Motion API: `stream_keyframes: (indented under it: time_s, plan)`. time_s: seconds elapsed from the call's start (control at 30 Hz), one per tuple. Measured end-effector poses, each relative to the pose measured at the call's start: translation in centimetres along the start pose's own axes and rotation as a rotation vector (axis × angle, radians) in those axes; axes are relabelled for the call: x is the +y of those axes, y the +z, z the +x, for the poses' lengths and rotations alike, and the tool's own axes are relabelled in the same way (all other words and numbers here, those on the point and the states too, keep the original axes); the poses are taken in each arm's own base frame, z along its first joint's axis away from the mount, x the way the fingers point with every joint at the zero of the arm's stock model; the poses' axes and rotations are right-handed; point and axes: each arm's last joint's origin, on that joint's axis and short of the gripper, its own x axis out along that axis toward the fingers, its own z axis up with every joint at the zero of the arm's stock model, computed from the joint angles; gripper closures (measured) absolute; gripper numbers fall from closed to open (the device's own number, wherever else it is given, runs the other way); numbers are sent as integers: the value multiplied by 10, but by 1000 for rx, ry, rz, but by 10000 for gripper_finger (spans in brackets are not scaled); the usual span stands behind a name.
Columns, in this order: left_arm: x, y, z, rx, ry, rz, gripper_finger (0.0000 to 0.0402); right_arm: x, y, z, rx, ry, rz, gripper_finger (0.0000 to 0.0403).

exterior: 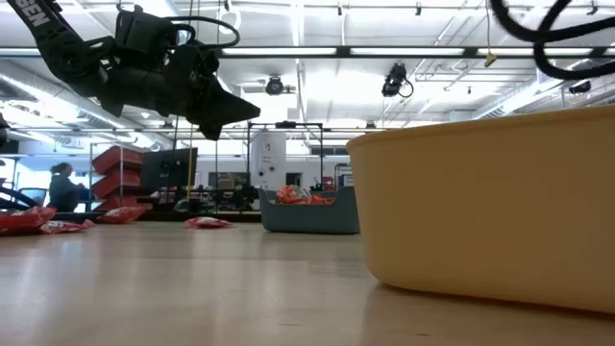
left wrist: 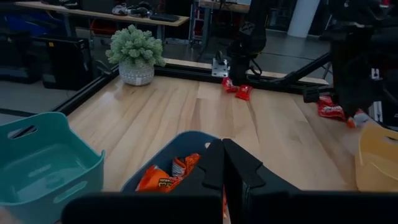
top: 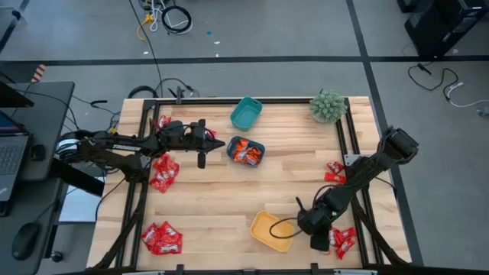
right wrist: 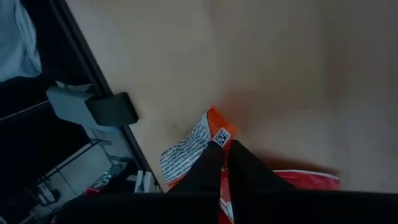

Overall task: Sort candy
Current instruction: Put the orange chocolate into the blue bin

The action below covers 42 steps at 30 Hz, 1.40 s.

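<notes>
The right tool (top: 319,243), just beside the yellow bin (top: 269,230), has pinched shut on a candy (right wrist: 194,148). It should lift straight up, checking that only one wrapper comes. The left tool (top: 219,144), closed and empty, hangs by the dark bin (top: 246,151).

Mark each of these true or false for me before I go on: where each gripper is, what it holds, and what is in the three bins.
1. The right gripper is down at the candy pile beside the yellow bin. True.
2. The right gripper is wide open. False: its fingers are shut on a candy wrapper.
3. The left gripper is shut and carries nothing visible. True.
4. The teal bin is full of candy. False: it looks empty.
5. The dark blue bin holds orange-wrapped candy. True.
6. The potted plant stands in the middle of the table. False: it is at a far corner.
</notes>
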Motion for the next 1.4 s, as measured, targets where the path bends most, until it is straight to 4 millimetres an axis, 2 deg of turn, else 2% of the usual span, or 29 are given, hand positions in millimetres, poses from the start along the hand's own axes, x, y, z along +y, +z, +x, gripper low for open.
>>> stream_keyframes:
  time_s: [0.2, 0.33, 0.43, 0.63, 0.87, 0.97, 1.17, 1.4]
  plan:
    - [0, 1, 0, -12, -1, -10, 401, -20, -3, -45, -119, -141, 45, 401]
    - [0, 1, 0, -7, 3, -12, 401, -36, -2, -84, -300, -307, 98, 402]
    - [0, 0, 0, -4, 3, -13, 401, -46, 5, -107, -466, -383, 106, 402]
    - [0, 1, 0, -7, 10, -12, 401, -71, 41, -145, -802, -507, 96, 403]
    - [0, 1, 0, -9, 17, -12, 401, -87, 96, -181, -1152, -499, -64, 403]
    - [1, 0, 0, -2, 18, -14, 401, -101, 114, -183, -1172, -494, -80, 403]
    - [0, 0, 0, 1, 17, -15, 401, -127, 146, -168, -1138, -490, -74, 403]
    - [0, -1, 0, 7, 16, -29, 401, -143, 159, -155, -1075, -428, -57, 386]
